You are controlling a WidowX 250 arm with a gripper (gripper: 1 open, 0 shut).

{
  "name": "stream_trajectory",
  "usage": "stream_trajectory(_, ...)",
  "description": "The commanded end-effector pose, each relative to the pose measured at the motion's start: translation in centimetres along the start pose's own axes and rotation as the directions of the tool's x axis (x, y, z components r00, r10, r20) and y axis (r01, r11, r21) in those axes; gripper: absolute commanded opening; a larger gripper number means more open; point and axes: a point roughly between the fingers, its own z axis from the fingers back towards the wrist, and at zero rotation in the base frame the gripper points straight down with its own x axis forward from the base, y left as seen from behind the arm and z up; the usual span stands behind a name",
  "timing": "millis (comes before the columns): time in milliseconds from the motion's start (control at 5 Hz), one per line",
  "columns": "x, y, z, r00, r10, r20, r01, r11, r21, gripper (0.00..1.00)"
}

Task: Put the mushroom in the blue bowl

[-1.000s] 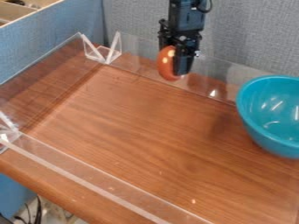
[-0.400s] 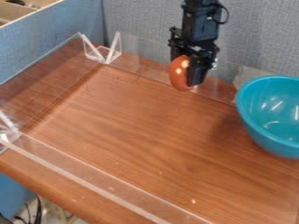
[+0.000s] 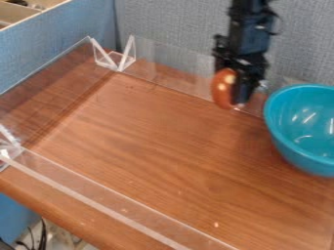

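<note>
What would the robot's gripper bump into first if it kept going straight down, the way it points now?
Probably the wooden tabletop, after the mushroom it holds; the blue bowl seems off to one side, though depth is hard to judge.

My single black, jointed metal-and-plastic robot arm (image 3: 251, 21) enters the view at the 1 o'clock edge. Its upper section runs out of frame at the top, so I cannot read the joints above. The visible section hangs close to vertical. At its lower end, the black two-fingered gripper (image 3: 240, 82) points downward, toward 6 o'clock, in the 1 o'clock sector of my view. The gripper is closed in a grip, with its fingertips low and the wider black linkage of the wrist (image 3: 243, 46) directly above them, at 12 o'clock. Arm and gripper outlines are blurred; finer finger detail is unreadable.
</note>
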Motion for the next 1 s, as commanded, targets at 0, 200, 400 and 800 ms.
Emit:
stream_trajectory(0, 3.0, -1.7, 4.0, 0.987, -0.121, 0.104, 0.114, 0.991, 0.066, 0.00)
stream_trajectory(200, 5.2, -2.4, 2.5, 0.977, -0.188, 0.102, 0.182, 0.981, 0.060, 0.00)
stream_trajectory(400, 6.2, -2.3, 1.4, 0.969, -0.225, 0.101, 0.220, 0.974, 0.056, 0.00)
stream_trajectory(800, 8.3, -3.9, -0.9, 0.949, -0.300, 0.102, 0.295, 0.954, 0.057, 0.00)
